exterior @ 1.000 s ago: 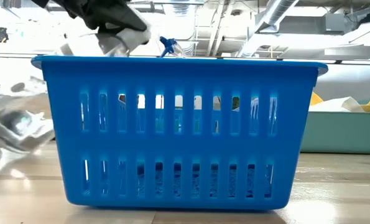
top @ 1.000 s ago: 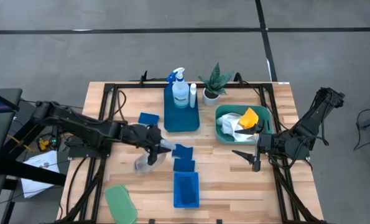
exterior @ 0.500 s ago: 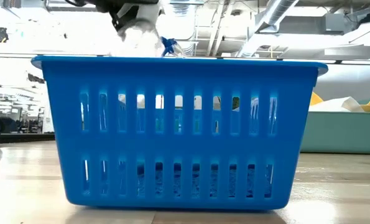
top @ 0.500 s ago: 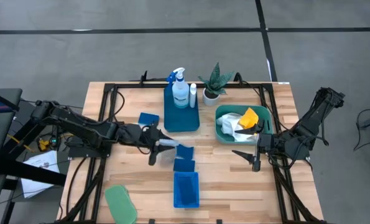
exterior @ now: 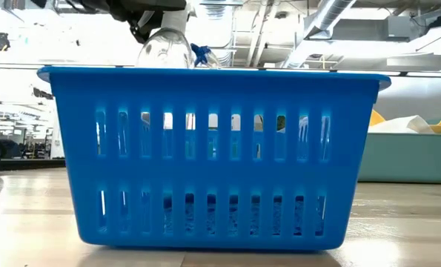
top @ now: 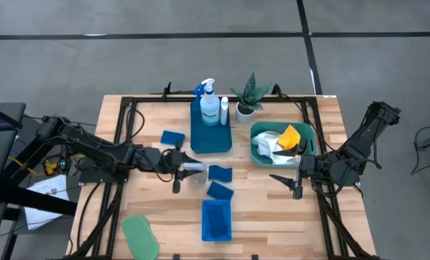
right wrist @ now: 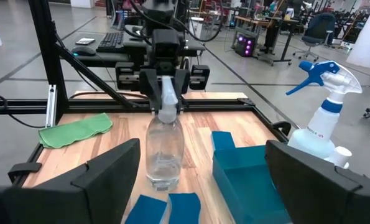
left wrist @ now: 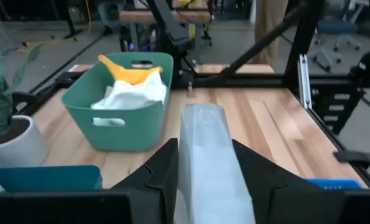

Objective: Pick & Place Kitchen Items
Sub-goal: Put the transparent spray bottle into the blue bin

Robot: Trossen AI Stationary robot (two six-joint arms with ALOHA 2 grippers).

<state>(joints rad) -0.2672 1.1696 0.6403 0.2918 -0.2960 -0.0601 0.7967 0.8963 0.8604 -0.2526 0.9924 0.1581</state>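
Observation:
My left gripper (top: 180,172) is shut on a clear plastic bottle (top: 194,171), left of the table's middle; the bottle (right wrist: 165,149) also shows in the right wrist view. Two blue sponges (top: 220,173) (top: 220,190) lie just right of it, and a third sponge (top: 173,137) lies farther back. A blue basket (top: 216,220) stands near the front edge. The spray bottle (top: 207,97) and the white bottle (top: 224,108) stand on a blue tray (top: 211,141). A green cloth (top: 139,235) lies front left. My right gripper (top: 295,186) waits open beside the teal tub (top: 258,155). My left gripper pinches the bottle's neck end (right wrist: 166,111) between its two fingers (right wrist: 152,84), coming about level from the table's left. The bottle's body stands about upright below the fingers, base lowest. It stands on the table; the basket hides its base in the low view.
White and yellow cloths (top: 283,137) fill the teal tub. A small potted plant (top: 247,97) stands at the back beside the tray. Black frame rails run along the table's left and right sides. Bare wood lies between the sponges and the tub.
My left gripper has risen a little and rolled its wrist, keeping hold of the bottle. The bottle, which lay toward the near edge below the gripper, has swung upright, with its base on the table.

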